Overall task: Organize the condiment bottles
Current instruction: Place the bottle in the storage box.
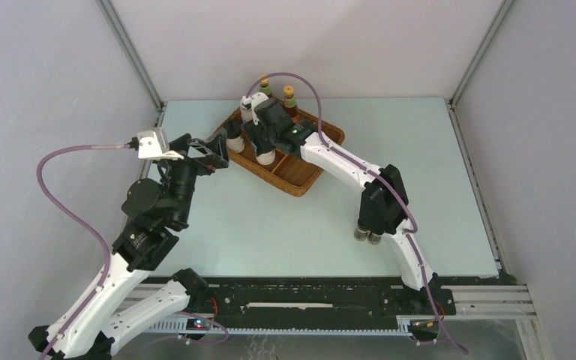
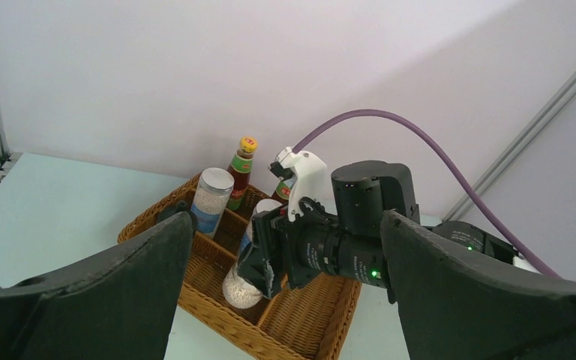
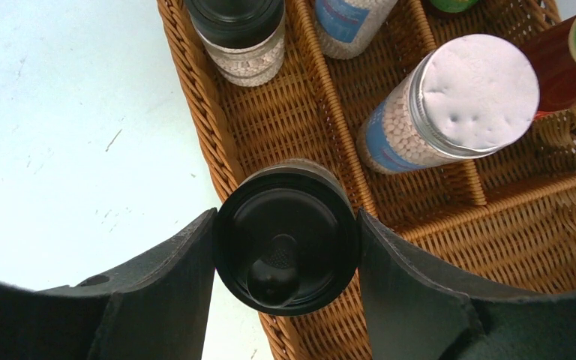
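My right gripper (image 3: pixel 286 251) is shut on a black-capped beige shaker (image 3: pixel 300 214), gripped at the cap, over the near-left wall of the wicker tray (image 3: pixel 195 97); I cannot tell whether it touches the tray. A second black-capped shaker (image 3: pixel 240 34) stands in the left compartment. Two silver-lidded blue-labelled jars (image 3: pixel 450 105) (image 3: pixel 349 19) and a red-brown sauce bottle (image 3: pixel 570 60) stand in the tray. In the top view both sauce bottles (image 1: pixel 265 85) (image 1: pixel 289 96) stand at the tray's far end. My left gripper (image 1: pixel 214 152) is open and empty at the tray's left end. Two small dark vials (image 1: pixel 367 235) stand under the right elbow.
The brown wicker tray (image 1: pixel 300 180) lies diagonally at the table's far centre, and its near-right compartment holds nothing. The right arm (image 1: pixel 345 161) reaches across it. In the left wrist view the right gripper's body (image 2: pixel 345 247) is close in front of my open left fingers (image 2: pixel 157 255).
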